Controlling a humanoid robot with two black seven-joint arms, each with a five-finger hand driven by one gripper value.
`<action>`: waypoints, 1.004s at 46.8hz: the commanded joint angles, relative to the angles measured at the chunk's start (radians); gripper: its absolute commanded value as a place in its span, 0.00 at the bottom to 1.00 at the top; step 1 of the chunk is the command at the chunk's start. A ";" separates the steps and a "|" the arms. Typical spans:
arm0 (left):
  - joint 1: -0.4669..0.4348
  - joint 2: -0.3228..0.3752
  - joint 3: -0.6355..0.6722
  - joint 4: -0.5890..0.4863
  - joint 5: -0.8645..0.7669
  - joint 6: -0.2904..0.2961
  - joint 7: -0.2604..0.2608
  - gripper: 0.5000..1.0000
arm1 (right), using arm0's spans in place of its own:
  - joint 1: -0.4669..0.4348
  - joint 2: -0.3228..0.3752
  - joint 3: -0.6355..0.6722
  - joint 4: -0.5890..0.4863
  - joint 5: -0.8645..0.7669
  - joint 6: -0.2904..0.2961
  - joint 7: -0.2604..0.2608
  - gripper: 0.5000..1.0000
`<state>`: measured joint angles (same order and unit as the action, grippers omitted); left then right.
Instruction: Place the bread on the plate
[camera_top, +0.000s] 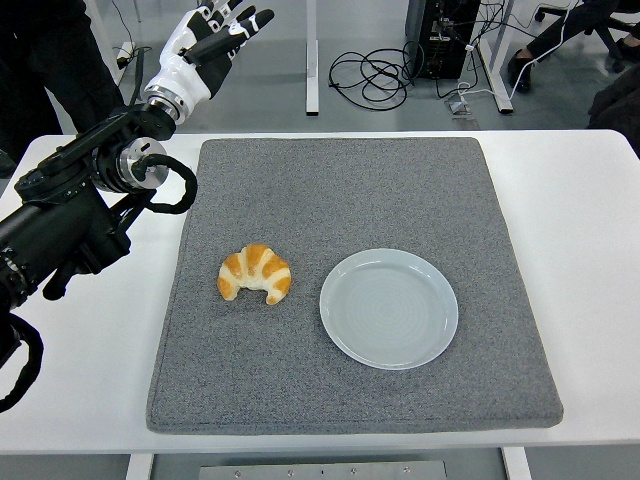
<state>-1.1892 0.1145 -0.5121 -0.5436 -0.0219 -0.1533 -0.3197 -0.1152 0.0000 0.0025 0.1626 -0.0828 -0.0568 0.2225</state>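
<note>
Bread (255, 273) lies untouched just left of the plate (389, 308). Left hand (205, 45) is held open, empty, well beyond it. Descent should be centred over the bread's arch.

One bread (255, 274), one plate (389, 308), one grey mat (350, 190).

Golden-brown striped bread (255, 273), pale blue plate (389, 307), speckled grey mat (350, 190), white table (580, 220), black-and-white left hand (205, 45)

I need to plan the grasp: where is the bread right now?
In the head view the bread lies on the grey mat, left of centre, just left of the empty plate and not touching it. The left hand is raised far beyond it.
</note>
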 joint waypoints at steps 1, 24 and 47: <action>0.010 0.071 0.038 -0.117 0.000 0.026 0.001 0.95 | 0.000 0.000 -0.001 0.000 0.000 0.000 0.000 1.00; -0.067 0.289 0.336 -0.429 0.039 0.163 0.014 0.95 | 0.000 0.000 -0.001 0.000 0.000 0.000 0.000 1.00; -0.070 0.503 0.426 -0.754 0.546 0.167 0.014 0.96 | 0.000 0.000 0.001 0.000 0.000 0.000 0.000 1.00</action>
<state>-1.2634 0.5822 -0.0991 -1.2508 0.4786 0.0155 -0.3022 -0.1152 0.0001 0.0027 0.1626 -0.0828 -0.0568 0.2224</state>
